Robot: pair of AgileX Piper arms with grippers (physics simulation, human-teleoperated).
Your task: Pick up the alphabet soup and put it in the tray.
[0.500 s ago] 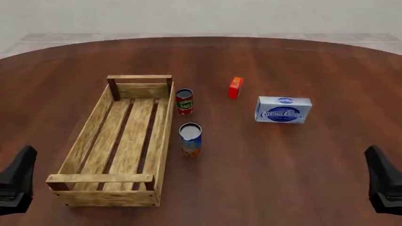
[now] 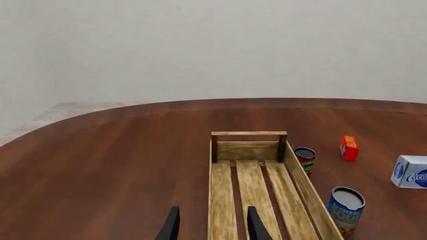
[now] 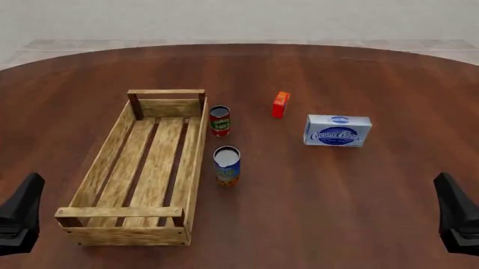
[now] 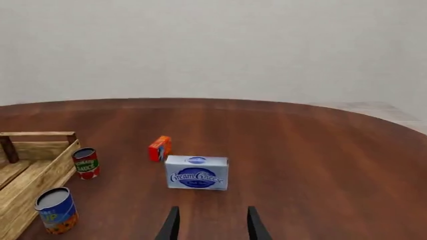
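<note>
We see almost no change: only the right gripper (image 3: 458, 223) at the near right edge sits a touch higher and further left than half a second ago.

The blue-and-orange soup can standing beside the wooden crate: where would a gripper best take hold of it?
Probably around the label of the small blue-and-orange cylindrical soup can, fingers either side. It stands upright, so its round side wall suits this. Coming from above or from its open right seems safest, since the light-wood slatted crate stands close on its left.
</note>
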